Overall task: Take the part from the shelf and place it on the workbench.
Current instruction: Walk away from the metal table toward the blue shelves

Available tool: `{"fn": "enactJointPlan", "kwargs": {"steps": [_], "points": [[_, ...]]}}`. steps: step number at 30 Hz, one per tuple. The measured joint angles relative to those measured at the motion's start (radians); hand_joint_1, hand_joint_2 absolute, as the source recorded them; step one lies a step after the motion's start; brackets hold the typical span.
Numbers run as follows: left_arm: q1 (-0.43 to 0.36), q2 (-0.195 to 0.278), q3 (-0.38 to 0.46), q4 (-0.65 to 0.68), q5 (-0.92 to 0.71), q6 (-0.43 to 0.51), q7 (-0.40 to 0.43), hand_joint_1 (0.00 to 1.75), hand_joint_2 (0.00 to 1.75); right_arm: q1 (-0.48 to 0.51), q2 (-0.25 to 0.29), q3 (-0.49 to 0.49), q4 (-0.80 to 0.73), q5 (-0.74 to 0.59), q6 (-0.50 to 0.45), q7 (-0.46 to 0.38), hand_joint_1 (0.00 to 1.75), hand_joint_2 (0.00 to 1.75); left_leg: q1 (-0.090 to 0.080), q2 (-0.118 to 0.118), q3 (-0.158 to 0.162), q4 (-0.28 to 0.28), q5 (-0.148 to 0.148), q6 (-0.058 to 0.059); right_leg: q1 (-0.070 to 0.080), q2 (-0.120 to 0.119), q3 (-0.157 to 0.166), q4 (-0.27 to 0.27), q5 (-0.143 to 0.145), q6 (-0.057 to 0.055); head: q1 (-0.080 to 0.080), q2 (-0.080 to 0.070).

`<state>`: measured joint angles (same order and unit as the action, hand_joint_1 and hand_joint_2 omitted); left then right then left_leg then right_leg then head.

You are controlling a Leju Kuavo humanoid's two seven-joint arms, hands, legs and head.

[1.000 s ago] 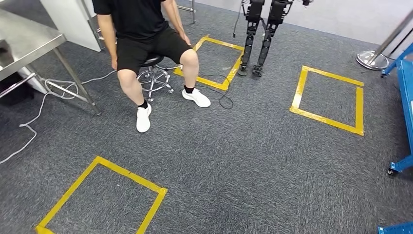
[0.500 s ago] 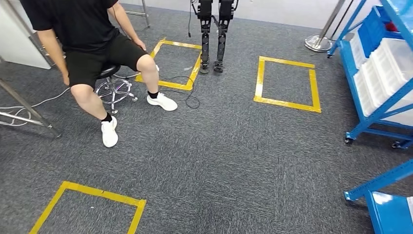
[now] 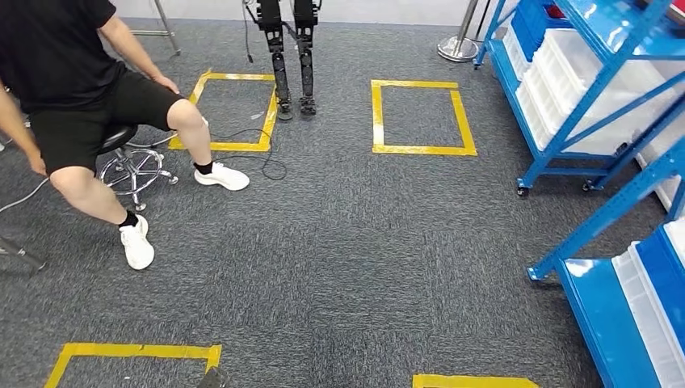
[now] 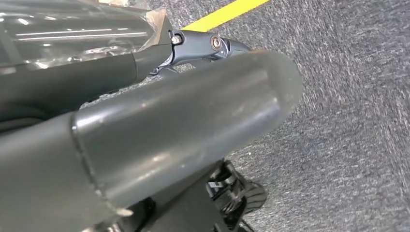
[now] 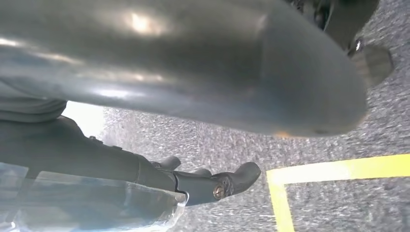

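The whole head view has swung round: the blue shelf (image 3: 565,121) with its white bins (image 3: 602,97) now stands ahead to the right, well apart from both hanging hands. Left hand (image 4: 159,130) and right hand (image 5: 203,72) hold nothing, fingers apart. No part can be made out yet; judged, the approach continues.

head view looks forward and down from high over the grey carpet (image 3: 347,242) toward the blue shelf (image 3: 590,97); both wrist views sit close behind their hands, facing that carpet and its yellow tape (image 5: 333,170).
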<state>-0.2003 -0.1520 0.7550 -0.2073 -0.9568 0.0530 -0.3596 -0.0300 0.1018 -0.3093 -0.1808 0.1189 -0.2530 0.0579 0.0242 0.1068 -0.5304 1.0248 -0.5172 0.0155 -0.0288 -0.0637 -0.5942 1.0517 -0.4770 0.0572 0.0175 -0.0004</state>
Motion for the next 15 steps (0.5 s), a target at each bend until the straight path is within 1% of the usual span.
{"fn": "enactJointPlan", "kwargs": {"steps": [1, 2, 3, 4, 5, 6, 7, 8, 9, 10, 11, 12, 13, 14, 15], "points": [[-0.004, 0.003, 0.005, 0.0, 0.026, 0.008, 0.007, 0.0, 0.0, -0.003, 0.002, 0.005, 0.0, 0.024, 0.01, -0.007, 0.0, 0.0, -0.002, 0.01, 0.003, -0.001, -0.003, -0.008, 0.004, -0.005, 0.009, -0.019, 0.005, -0.009, -0.001, 0.0], [-0.006, 0.006, 0.015, -0.001, 0.06, 0.015, 0.003, 0.0, 0.0, -0.006, 0.0, 0.013, 0.0, 0.051, 0.026, -0.017, 0.0, 0.0, -0.002, 0.02, 0.006, -0.003, -0.004, -0.014, 0.008, 0.006, 0.008, -0.019, 0.008, -0.018, -0.003, 0.0], [-0.004, 0.01, 0.03, -0.001, 0.102, 0.019, -0.015, 0.0, 0.0, -0.007, -0.004, 0.025, 0.0, 0.083, 0.046, -0.033, 0.0, 0.0, 0.002, 0.026, 0.01, -0.004, -0.005, -0.02, 0.004, 0.019, 0.007, -0.02, 0.01, -0.027, -0.005, 0.0], [0.005, 0.015, 0.051, -0.002, 0.144, 0.018, -0.046, 0.0, 0.0, -0.008, -0.01, 0.041, 0.0, 0.116, 0.066, -0.051, 0.0, 0.0, 0.006, 0.013, 0.012, 0.0, -0.012, -0.026, 0.003, 0.031, 0.007, -0.022, 0.011, -0.034, -0.006, 0.0], [0.02, 0.022, 0.074, -0.002, 0.181, 0.015, -0.082, 0.0, 0.0, -0.01, -0.017, 0.059, 0.0, 0.146, 0.082, -0.066, 0.0, 0.0, 0.01, -0.011, 0.006, 0.021, -0.029, -0.029, 0.001, 0.044, 0.008, -0.024, 0.013, -0.041, -0.008, 0.0], [0.041, 0.03, 0.1, -0.002, 0.21, 0.015, -0.116, 0.0, 0.0, -0.014, -0.023, 0.078, 0.0, 0.17, 0.092, -0.074, 0.0, 0.0, 0.012, -0.044, -0.012, 0.064, -0.059, -0.031, -0.001, 0.058, 0.009, -0.025, 0.015, -0.05, -0.009, 0.0], [0.061, 0.038, 0.124, -0.002, 0.229, 0.019, -0.142, 0.0, 0.0, -0.019, -0.027, 0.095, 0.0, 0.185, 0.097, -0.074, 0.0, 0.0, 0.013, -0.078, -0.043, 0.129, -0.096, -0.03, 0.003, 0.072, 0.009, -0.025, 0.015, -0.056, -0.01, 0.0], [0.079, 0.043, 0.144, -0.002, 0.239, 0.025, -0.157, 0.0, 0.0, -0.025, -0.03, 0.108, 0.0, 0.194, 0.099, -0.068, 0.0, 0.0, 0.012, -0.096, -0.08, 0.199, -0.13, -0.027, 0.007, 0.086, 0.008, -0.025, 0.015, -0.063, -0.011, 0.0], [0.094, 0.048, 0.16, -0.002, 0.244, 0.032, -0.166, 0.0, 0.0, -0.03, -0.032, 0.118, 0.0, 0.199, 0.099, -0.061, 0.0, 0.0, 0.011, -0.105, -0.114, 0.259, -0.151, -0.025, 0.011, 0.1, 0.007, -0.025, 0.016, -0.066, -0.012, 0.0], [0.104, 0.051, 0.171, -0.002, 0.245, 0.039, -0.17, 0.0, 0.0, -0.032, -0.033, 0.125, 0.0, 0.199, 0.098, -0.056, 0.0, 0.0, 0.01, -0.109, -0.136, 0.287, -0.151, -0.022, 0.015, 0.114, 0.007, -0.024, 0.016, -0.068, -0.011, 0.0], [0.109, 0.053, 0.18, -0.002, 0.246, 0.045, -0.172, 0.0, 0.0, -0.033, -0.033, 0.13, 0.0, 0.199, 0.096, -0.053, 0.0, 0.0, 0.008, -0.111, -0.138, 0.277, -0.13, -0.017, 0.017, 0.125, 0.008, -0.024, 0.016, -0.068, -0.011, 0.0], [0.112, 0.055, 0.188, -0.002, 0.246, 0.05, -0.172, 0.0, 0.0, -0.033, -0.034, 0.134, 0.0, 0.198, 0.095, -0.054, 0.0, 0.0, 0.007, -0.115, -0.124, 0.235, -0.094, -0.012, 0.019, 0.136, 0.01, -0.024, 0.016, -0.068, -0.011, 0.0], [0.113, 0.056, 0.195, -0.002, 0.246, 0.055, -0.171, 0.0, 0.0, -0.032, -0.034, 0.138, 0.0, 0.196, 0.095, -0.058, 0.0, 0.0, 0.007, -0.132, -0.094, 0.166, -0.053, -0.007, 0.019, 0.147, 0.012, -0.024, 0.016, -0.068, -0.011, 0.0], [0.113, 0.058, 0.201, -0.002, 0.246, 0.059, -0.167, 0.0, 0.0, -0.033, -0.034, 0.141, 0.0, 0.196, 0.097, -0.064, 0.0, 0.0, 0.005, -0.155, -0.065, 0.101, -0.022, -0.003, 0.021, 0.156, 0.013, -0.023, 0.016, -0.067, -0.011, 0.0], [0.114, 0.059, 0.207, -0.001, 0.245, 0.062, -0.163, 0.0, 0.0, -0.035, -0.035, 0.143, 0.0, 0.196, 0.102, -0.071, 0.0, 0.0, 0.004, -0.173, -0.043, 0.053, -0.002, 0.0, 0.023, 0.166, 0.012, -0.022, 0.016, -0.064, -0.011, 0.0]]}}
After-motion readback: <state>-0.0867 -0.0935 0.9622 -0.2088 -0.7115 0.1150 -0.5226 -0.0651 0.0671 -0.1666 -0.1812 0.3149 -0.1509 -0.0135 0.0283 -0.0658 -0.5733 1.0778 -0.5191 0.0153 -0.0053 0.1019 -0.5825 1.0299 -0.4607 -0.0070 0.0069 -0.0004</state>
